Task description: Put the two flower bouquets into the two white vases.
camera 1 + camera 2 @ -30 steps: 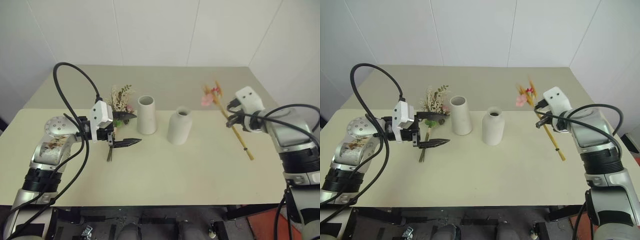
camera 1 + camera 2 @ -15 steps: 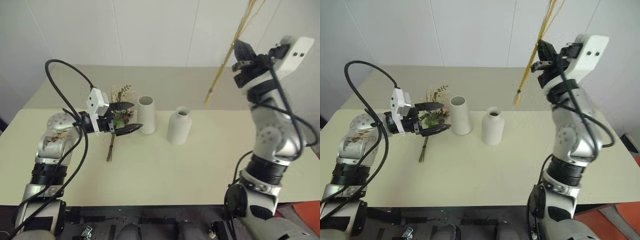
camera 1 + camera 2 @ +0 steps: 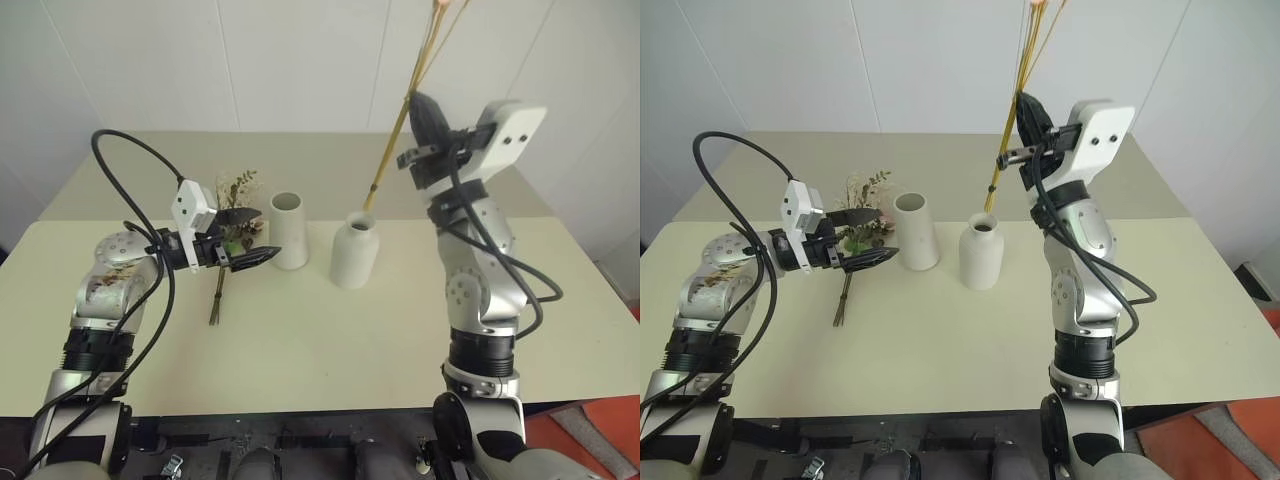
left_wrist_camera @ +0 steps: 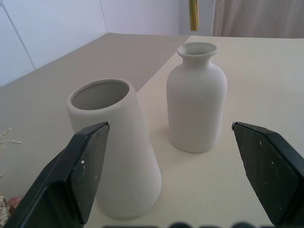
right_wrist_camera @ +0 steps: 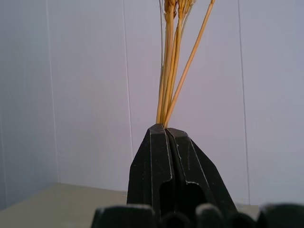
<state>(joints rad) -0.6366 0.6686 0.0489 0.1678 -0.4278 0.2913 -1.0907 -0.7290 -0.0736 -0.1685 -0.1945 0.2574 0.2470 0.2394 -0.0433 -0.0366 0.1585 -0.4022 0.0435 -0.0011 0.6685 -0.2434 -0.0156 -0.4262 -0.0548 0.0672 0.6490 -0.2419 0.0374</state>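
Holding the slim bouquet (image 3: 400,128) upper centre, the right hand (image 3: 420,125) is clamped mid-stem, stem ends above the rounded vase (image 3: 354,253); the stems look light and brittle. At left, the bushy bouquet (image 3: 232,235) lies on the tabletop (image 3: 330,340). Left wrist view: left hand (image 4: 171,166) spread apart before the tapered vase (image 4: 114,142).

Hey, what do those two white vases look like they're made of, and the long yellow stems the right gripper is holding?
Both the straight vase and the narrow-necked vase look like matte ceramic, possibly unglazed: chalky white, no shine, thick rounded rims. The yellow stems look like dried straw or grass: thin, stiff, golden. They may be artificial; the look leaves that open.
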